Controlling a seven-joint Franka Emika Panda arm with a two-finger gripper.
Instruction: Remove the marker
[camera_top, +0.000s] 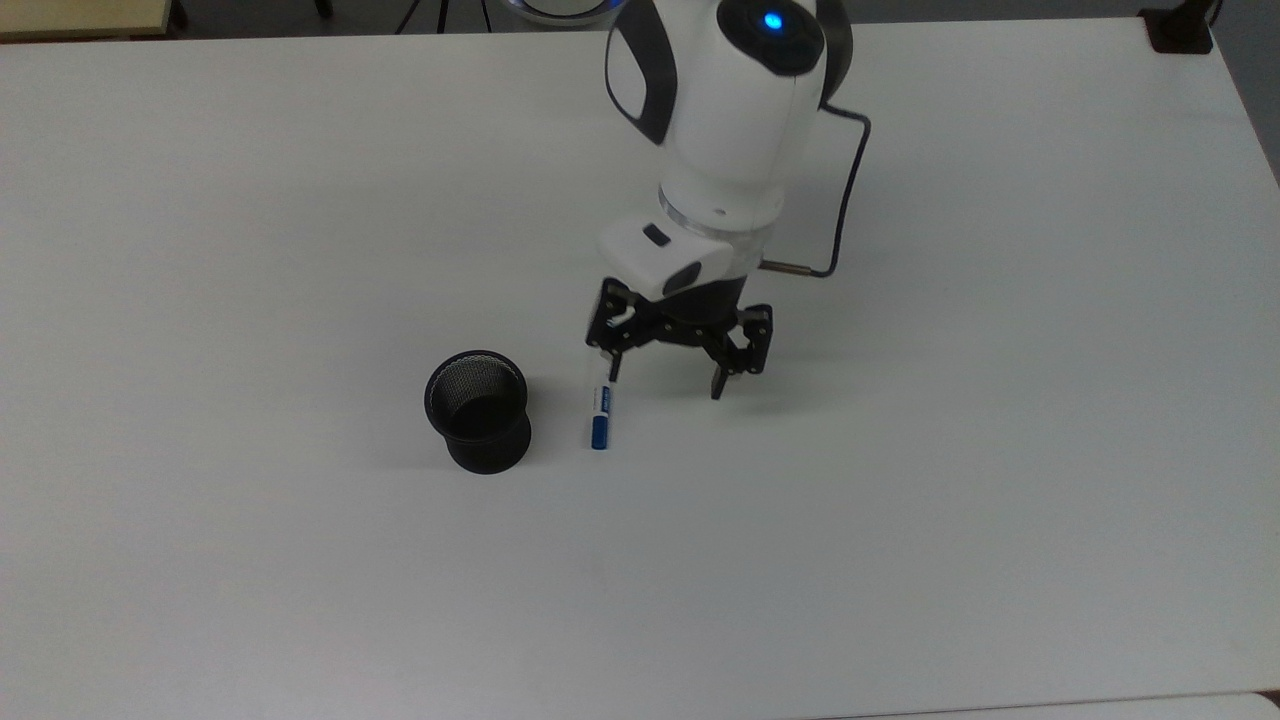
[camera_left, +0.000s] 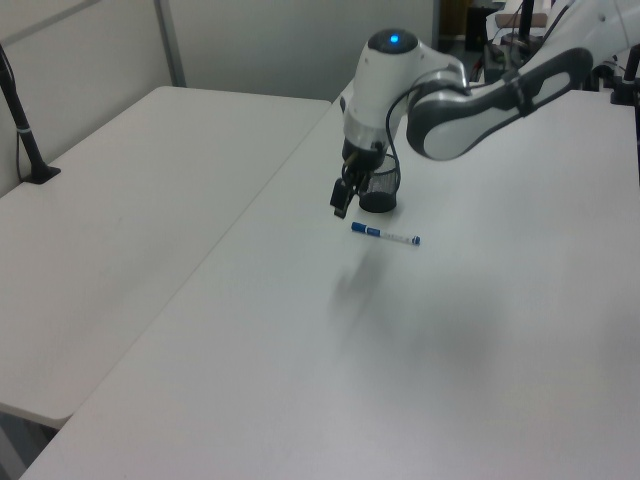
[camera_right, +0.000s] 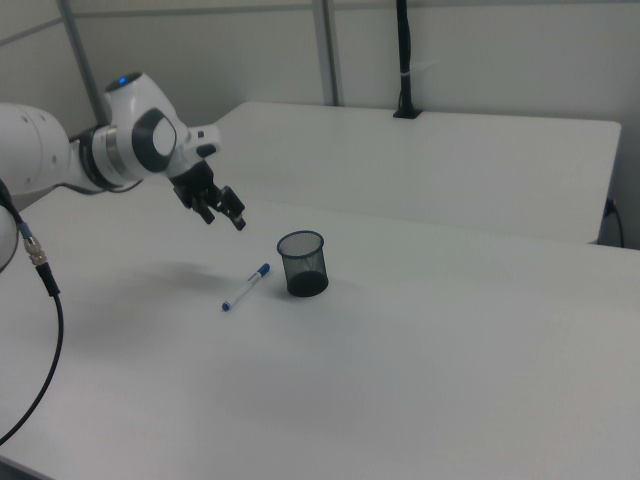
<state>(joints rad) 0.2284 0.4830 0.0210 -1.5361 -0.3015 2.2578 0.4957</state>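
We log the marker (camera_top: 601, 412) lying flat on the counter (camera_top: 900, 520), just beside the cup (camera_top: 478, 410) on the top view's right, not touching it. Blue cap points toward the near edge in the top view; the white barrel runs away from us, and its far end sits under one finger of the hand (camera_top: 665, 375). In the right view the marker (camera_right: 246, 287) lies at a slant to the right view's left of the cup (camera_right: 303, 263), cap end nearer the cup. In the left view the marker (camera_left: 385, 235) rests in front of the cup (camera_left: 378, 188), well clear of it.

The cup stands upright. Its inside looks empty through the mesh, though the dark bottom is hard to read.

Hand: fingers spread wide, gripping nothing. In the right view the hand (camera_right: 220, 207) hangs above the counter, off to the right view's left of the cup and higher than its rim. In the left view the hand (camera_left: 342, 196) is raised beside the cup.

Judgement: the removal looks done. Marker is out of the cup, laid down, and released. What we judge to be left is small: lift the arm clear of the marker.
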